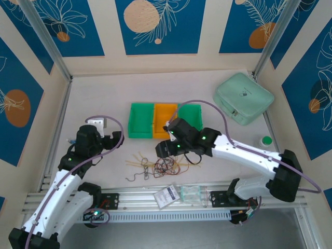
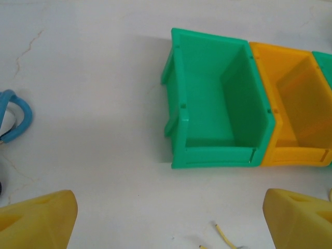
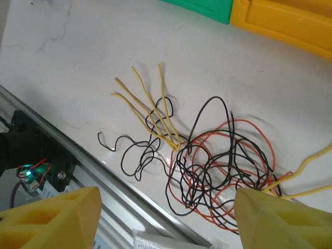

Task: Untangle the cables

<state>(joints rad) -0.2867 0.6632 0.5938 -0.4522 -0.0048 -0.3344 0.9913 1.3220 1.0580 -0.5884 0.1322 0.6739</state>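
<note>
1. Two grippers, both released. On the right gripper, yellow fingers spread wide with nothing clamped between them. Poised over the cables, with one finger overlapping two pale yellow strands; contact impossible to judge.
2. Open room: plenty of bare table left of the tangle and behind the bins. Tight on the near side, with the metal rail just beside the outermost black loops.
3. Cables bunched in one knot of red and black loops, lying on the table between the rail and the bins. Pale yellow ends fanning out from the knot toward the bins, and one black strand trailing off toward the rail.
4. On the left gripper, fingers even farther apart, gripping nothing, over bare table just short of the green bin. Two short yellow wire ends at the bottom edge between the fingers, and a blue cord looping in at the left edge.
5. Three bins in a row, touching side to side: green bin, orange bin, second green bin. Bare floors showing in the first two; inside of the third partly hidden behind the right arm.
6. Farther out, a mint pouch near the back right corner, well apart from the cables. Walls closing the table on three sides.
</note>
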